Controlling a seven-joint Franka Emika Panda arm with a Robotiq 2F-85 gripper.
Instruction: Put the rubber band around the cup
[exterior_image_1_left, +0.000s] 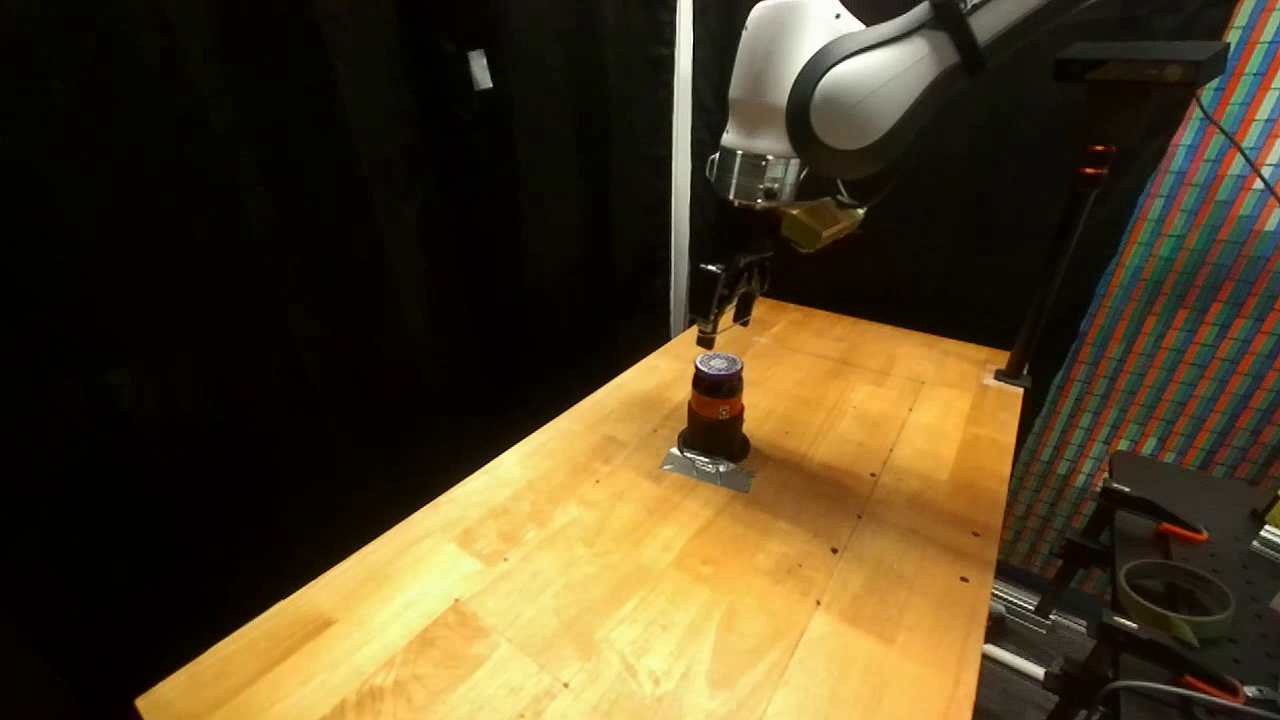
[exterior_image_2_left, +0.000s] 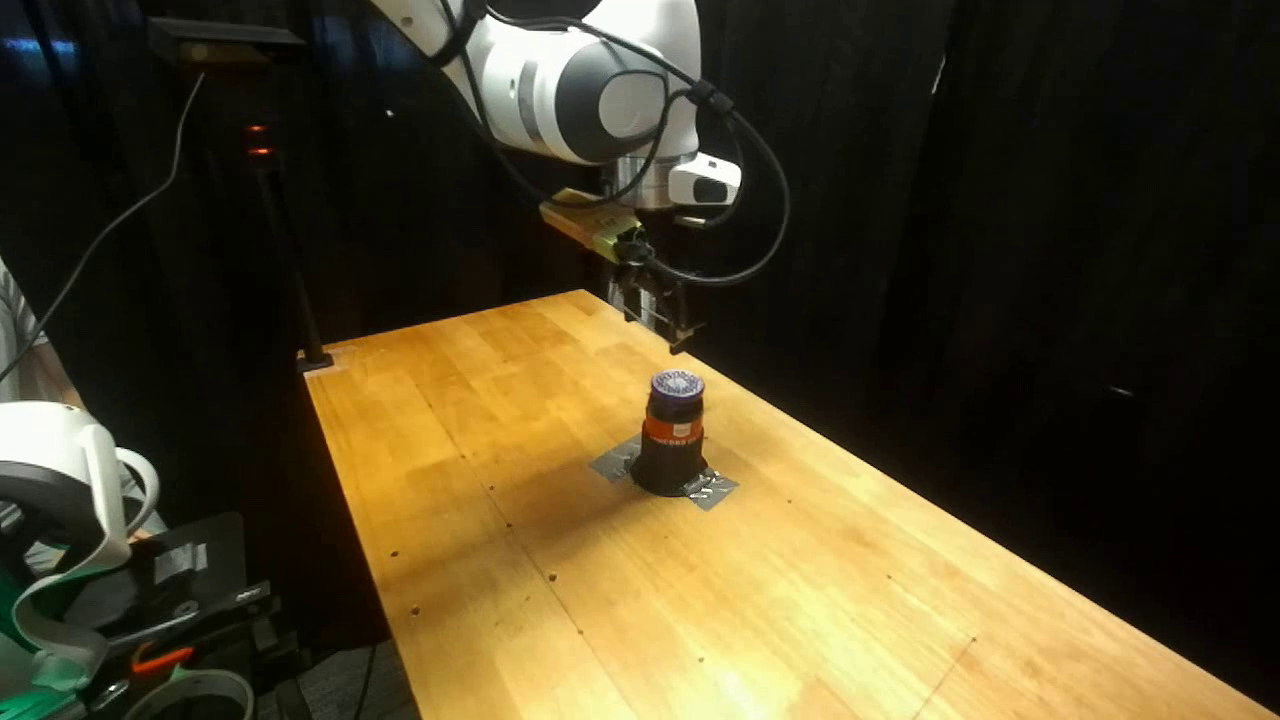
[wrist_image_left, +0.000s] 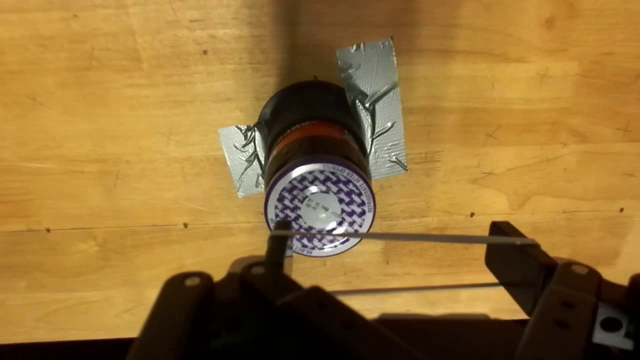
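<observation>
At alignment, apparently, with the claw (wrist_image_left: 394, 233) spread inside the stretched rubber band (wrist_image_left: 430, 238) and the cup (exterior_image_1_left: 717, 405) below, seemingly off-centre, on the table (exterior_image_1_left: 620, 600). Next, probably: centre the band above, then lower.

Black curtains (exterior_image_2_left: 1050, 220) hang behind a long wooden table (exterior_image_1_left: 620, 580) in both exterior views. The table is brightly lit, the curtains dark. A dark stand (exterior_image_2_left: 288, 260) with two orange glows (exterior_image_2_left: 260, 151) rises at a table corner. In an exterior view a multicoloured checked sheet (exterior_image_1_left: 1180, 330) hangs beyond a black bench (exterior_image_1_left: 1165, 480), and a white upright strip (exterior_image_1_left: 682, 170) stands against the curtains. Dark floor (exterior_image_2_left: 340, 685) shows beside the table.
</observation>
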